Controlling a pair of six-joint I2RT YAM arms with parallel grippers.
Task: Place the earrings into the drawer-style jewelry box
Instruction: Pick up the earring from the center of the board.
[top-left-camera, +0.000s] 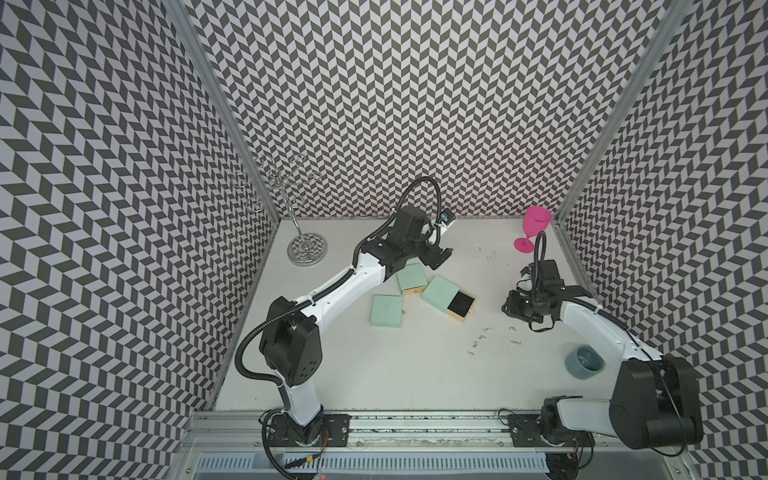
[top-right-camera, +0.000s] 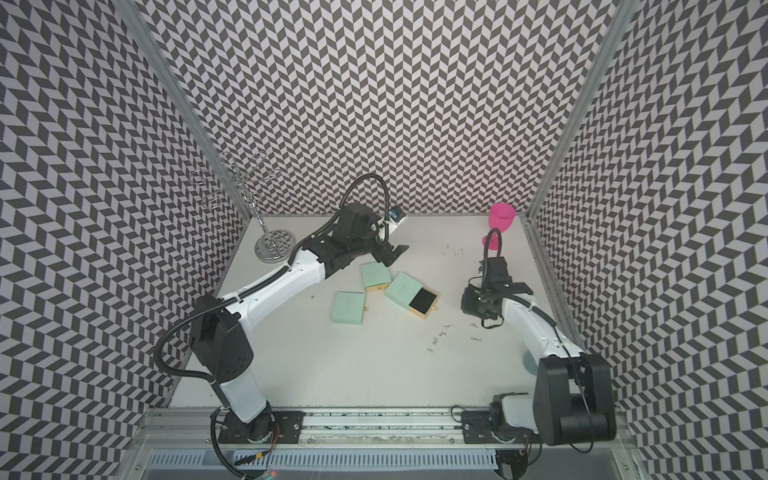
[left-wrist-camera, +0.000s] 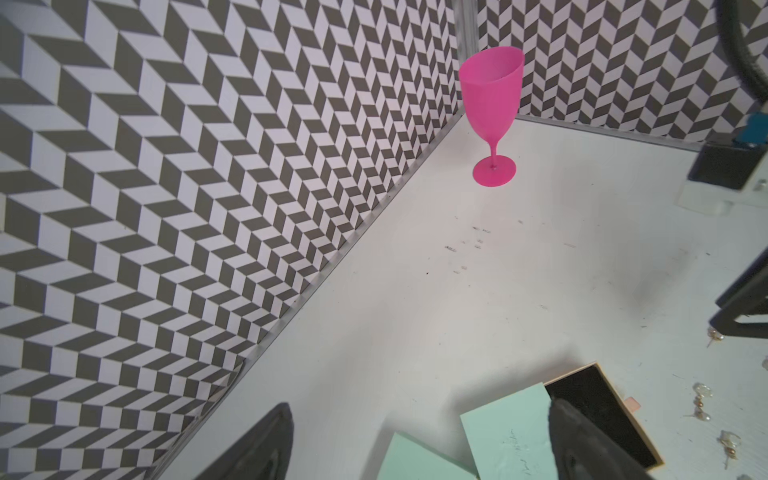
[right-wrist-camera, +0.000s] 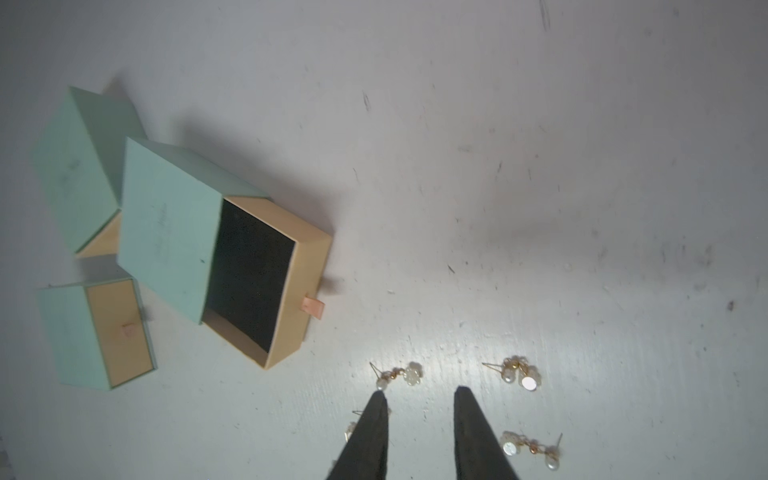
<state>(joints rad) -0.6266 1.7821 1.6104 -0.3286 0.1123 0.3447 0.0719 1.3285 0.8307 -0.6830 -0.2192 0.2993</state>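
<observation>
The drawer-style jewelry box (top-left-camera: 436, 290) is mint, and its tan drawer (top-left-camera: 462, 301) is pulled out to show a black lining (right-wrist-camera: 253, 270). Several tiny pearl-and-gold earrings (top-left-camera: 486, 330) lie scattered on the white table to the right of the drawer. In the right wrist view, my right gripper (right-wrist-camera: 419, 395) hovers over them, open with a narrow gap and nothing in it. One earring (right-wrist-camera: 399, 374) lies just past its fingertips, two others (right-wrist-camera: 519, 372) (right-wrist-camera: 532, 449) lie beside them, and a further one is half hidden. My left gripper (top-left-camera: 441, 257) is wide open behind the boxes.
Two more mint boxes (top-left-camera: 411, 279) (top-left-camera: 387, 311) with shut drawers lie left of the open one. A pink goblet (top-left-camera: 534, 230) stands at the back right, a chrome wire stand (top-left-camera: 305, 245) at the back left, and a blue-grey cup (top-left-camera: 586, 361) by the right arm.
</observation>
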